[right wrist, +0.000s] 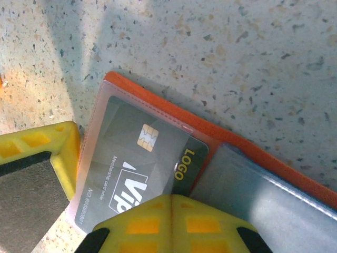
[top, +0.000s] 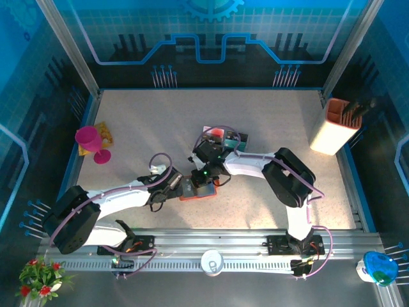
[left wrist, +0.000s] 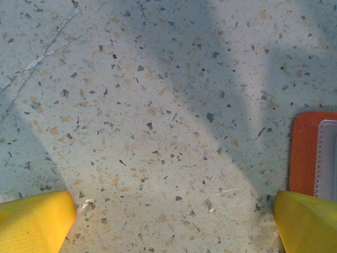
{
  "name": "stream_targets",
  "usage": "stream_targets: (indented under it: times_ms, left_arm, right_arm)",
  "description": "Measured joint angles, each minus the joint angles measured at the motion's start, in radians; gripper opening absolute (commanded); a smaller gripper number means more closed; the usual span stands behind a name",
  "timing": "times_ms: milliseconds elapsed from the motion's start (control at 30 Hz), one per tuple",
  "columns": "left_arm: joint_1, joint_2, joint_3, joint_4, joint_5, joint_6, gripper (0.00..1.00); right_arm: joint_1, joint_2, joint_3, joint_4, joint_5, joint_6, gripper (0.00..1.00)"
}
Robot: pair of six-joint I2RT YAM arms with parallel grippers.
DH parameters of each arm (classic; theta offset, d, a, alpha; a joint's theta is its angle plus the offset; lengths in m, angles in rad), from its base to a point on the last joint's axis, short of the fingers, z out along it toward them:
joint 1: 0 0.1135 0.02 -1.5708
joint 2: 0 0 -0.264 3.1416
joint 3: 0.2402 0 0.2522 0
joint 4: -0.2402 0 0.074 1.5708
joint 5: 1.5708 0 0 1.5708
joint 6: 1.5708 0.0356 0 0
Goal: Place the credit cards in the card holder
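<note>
We're on the card [right wrist: 137, 168]: dark grey, gold chip, VIP lettering, lying flat and mostly inside the clear sleeve [right wrist: 97, 113] of the card holder [left wrist: 304, 153], with its LOGO end seemingly just proud of the sleeve on the fold side. The holder lies open on the table [left wrist: 158, 105], centre and near, between the two wrists. The right gripper [right wrist: 171, 208] sits on the card's near edge with its yellow fingers pressed together; we cannot tell whether they nip the plastic or only bear on it. The left gripper [left wrist: 174, 211] is spread wide over bare table just left of the holder, its right finger [left wrist: 305, 221] up against the holder's left edge, which we read as a backstop.

So the step looks like seating this card. We want a slow push along the sleeve's length, tips low so the card slides flat and doesn't tip up. The braced finger should stop the holder skidding left. Once the LOGO end sits flush, we lift straight up so nothing drags back out.

Just beyond the holder, the remaining credit cards [top: 217, 133] wait. A pink goblet [top: 91, 139] stands well off to the left, and a white-and-orange box [top: 333, 128] at far right
</note>
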Motion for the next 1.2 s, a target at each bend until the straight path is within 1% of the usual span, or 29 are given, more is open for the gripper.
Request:
stream_targets:
  times_ms: [367,400,500,633,800,967,1200]
  left_arm:
    - [0.0,-0.003,0.0,0.0,0.0,0.0,0.99]
    - [0.0,-0.007,0.0,-0.001,0.0,0.0,0.99]
    - [0.0,-0.024,0.0,-0.004,0.008,0.0,0.99]
    - [0.0,-0.071,0.0,-0.008,0.008,0.0,0.99]
    - [0.001,-0.143,0.013,-0.041,0.008,0.002,0.99]
    - [0.001,-0.182,0.043,-0.068,0.008,0.007,0.99]
    - [0.001,-0.193,0.098,-0.091,0.008,0.049,0.99]
  right_arm:
    - [0.019,0.008,0.015,-0.016,-0.022,0.001,0.0]
    - [0.018,0.002,0.012,-0.015,-0.025,0.005,0.02]
    - [0.018,-0.05,-0.02,-0.014,-0.026,0.018,0.13]
    - [0.008,-0.168,-0.093,0.007,-0.025,0.048,0.3]
    - [-0.031,-0.304,-0.202,0.045,0.003,0.078,0.46]
    - [-0.075,-0.381,-0.301,0.049,0.066,0.091,0.55]
    - [-0.108,-0.391,-0.365,0.05,0.113,0.091,0.56]
